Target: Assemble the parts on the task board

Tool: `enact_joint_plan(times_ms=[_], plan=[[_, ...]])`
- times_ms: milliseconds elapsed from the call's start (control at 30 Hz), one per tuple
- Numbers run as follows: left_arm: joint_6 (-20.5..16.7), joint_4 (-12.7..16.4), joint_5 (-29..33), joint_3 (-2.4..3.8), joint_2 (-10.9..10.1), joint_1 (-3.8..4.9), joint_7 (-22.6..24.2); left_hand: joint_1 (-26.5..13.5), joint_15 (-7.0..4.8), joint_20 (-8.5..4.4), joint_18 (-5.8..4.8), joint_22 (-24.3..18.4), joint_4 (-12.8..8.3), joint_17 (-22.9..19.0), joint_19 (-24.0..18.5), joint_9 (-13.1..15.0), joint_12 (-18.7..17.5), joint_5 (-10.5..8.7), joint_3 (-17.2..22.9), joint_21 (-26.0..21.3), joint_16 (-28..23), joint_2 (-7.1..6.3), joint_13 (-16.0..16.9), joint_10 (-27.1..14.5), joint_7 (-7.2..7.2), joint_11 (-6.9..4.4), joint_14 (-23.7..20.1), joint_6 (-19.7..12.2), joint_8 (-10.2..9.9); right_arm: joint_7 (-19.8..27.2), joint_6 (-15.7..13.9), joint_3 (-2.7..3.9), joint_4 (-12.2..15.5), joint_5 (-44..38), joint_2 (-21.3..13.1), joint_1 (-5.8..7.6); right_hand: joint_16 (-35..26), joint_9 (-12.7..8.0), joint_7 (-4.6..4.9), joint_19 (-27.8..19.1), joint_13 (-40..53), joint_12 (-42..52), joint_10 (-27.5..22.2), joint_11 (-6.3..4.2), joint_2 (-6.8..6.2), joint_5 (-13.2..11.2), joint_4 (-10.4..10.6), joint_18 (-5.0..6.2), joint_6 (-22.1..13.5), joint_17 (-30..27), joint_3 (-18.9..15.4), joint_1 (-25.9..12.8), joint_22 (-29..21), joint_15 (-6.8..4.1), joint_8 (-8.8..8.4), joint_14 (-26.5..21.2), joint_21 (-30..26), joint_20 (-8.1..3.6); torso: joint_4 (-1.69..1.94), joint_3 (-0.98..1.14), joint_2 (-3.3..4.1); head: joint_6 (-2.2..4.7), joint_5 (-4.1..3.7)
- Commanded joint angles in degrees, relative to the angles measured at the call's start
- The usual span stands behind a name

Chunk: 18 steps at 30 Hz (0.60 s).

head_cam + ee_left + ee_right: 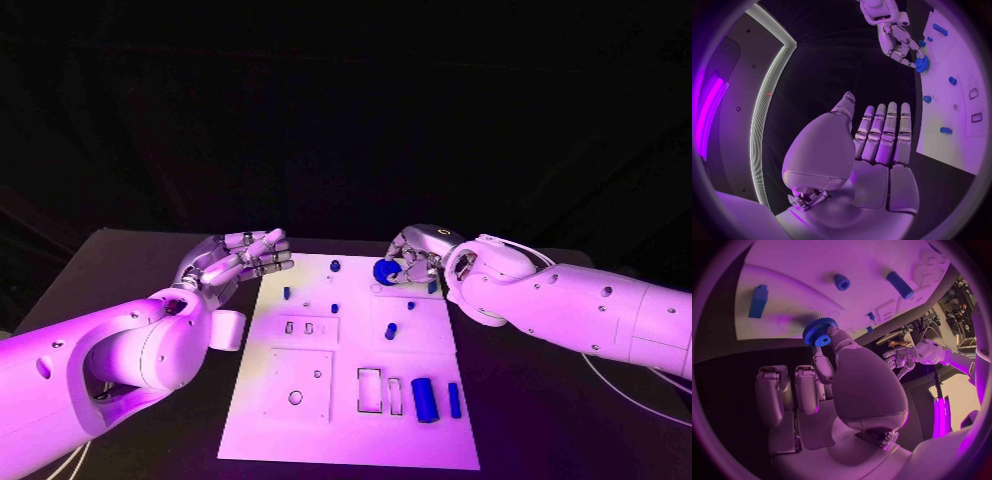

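Pinching a blue gear (387, 271) over the white task board (353, 440), right robot hand (418, 256); left robot hand (238, 260) spread wide.

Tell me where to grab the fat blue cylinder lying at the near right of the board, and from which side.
Take the blue cylinder across its round sides at mid-length, coming straight down from above. It lies flat on the task board with its long axis running away from the robot, so fingers can likely straddle it left and right. A thinner blue pin lies close on its right, leaving little room there.

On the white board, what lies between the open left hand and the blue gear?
In the head view, between the left hand and the blue gear stands one small blue peg on the white task board.
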Motion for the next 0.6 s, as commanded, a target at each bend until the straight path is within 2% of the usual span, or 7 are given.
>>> enact_joint_plan(times_ms=[33, 167, 300, 600], plan=[[0.73, 0.06, -0.29, 0.04, 0.14, 0.08, 0.06, 0.29, 0.13, -0.11, 0.27, -0.10, -0.40, -0.09, -0.40, -0.05, -0.29, 0.36, -0.06, -0.22, -0.14, 0.30, -0.03, -0.42, 0.31, -0.09, -0.33, -0.03, -0.30, -0.55, -3.58, 0.04, 1.53, -3.18, 0.64, 0.28, 0.43, 0.96, -0.90, 3.54, 0.27, 0.17, 0.12, -0.15, 0.29, 0.24, 0.01, -1.21, 1.04, 5.68, 0.33, -0.30, 11.92, -0.39, -0.07, 4.14, 0.34, -0.44, -0.11, 0.01, 0.01, 0.14, 0.18], [0.44, 0.07, -0.29, 0.04, 0.19, 0.08, -0.09, 0.36, 0.14, -0.10, 0.22, -0.12, -0.47, -0.09, -0.51, -0.04, -0.31, 0.36, -0.05, -0.30, -0.19, 0.32, -0.03, -0.43, 0.32, -0.08, -0.33, -0.02, -0.34, -1.18, -4.60, 0.05, 2.15, -4.89, 2.44, 0.47, 0.48, 0.97, -0.90, 3.56, 0.43, 0.30, 0.22, -0.14, 0.27, 0.29, 0.04, -1.21, 1.06, 5.78, 0.46, -0.35, 11.94, -0.38, -0.08, 4.16, 0.36, -0.44, 0.02, -0.02, 0.01, 0.10, 0.18], [0.37, 0.07, -0.29, 0.04, 0.27, 0.08, -0.13, 0.36, 0.14, -0.10, 0.22, -0.12, -0.47, -0.09, -0.51, -0.04, -0.31, 0.36, -0.05, -0.30, -0.19, 0.32, -0.03, -0.43, 0.32, -0.08, -0.33, -0.02, -0.34, -1.71, -5.19, 0.05, 1.57, -5.99, 4.47, 0.54, 0.50, 0.98, -0.89, 3.61, 0.51, 0.37, 0.28, -0.13, 0.25, 0.28, 0.08, -1.23, 1.06, 5.82, 0.55, -0.41, 12.01, -0.38, -0.10, 4.17, 0.41, -0.45, 0.08, -0.03, 0.01, 0.06, 0.25], [0.37, 0.05, -0.29, 0.04, 0.48, 0.08, -0.14, 0.39, 0.14, -0.09, 0.18, -0.13, -0.52, -0.09, -0.59, -0.04, -0.32, 0.36, -0.05, -0.36, -0.22, 0.34, -0.02, -0.43, 0.33, -0.07, -0.32, 0.00, -0.36, -2.13, -4.60, -0.05, -2.41, -6.87, 10.11, 0.17, 0.54, 0.99, -0.86, 3.61, 0.58, 0.41, 0.31, -0.11, 0.16, 0.11, 0.20, -1.23, 1.02, 5.89, 0.92, -0.61, 12.02, -0.36, -0.21, 4.18, 0.41, -0.45, 0.02, 0.02, 0.06, 0.01, 0.43]])
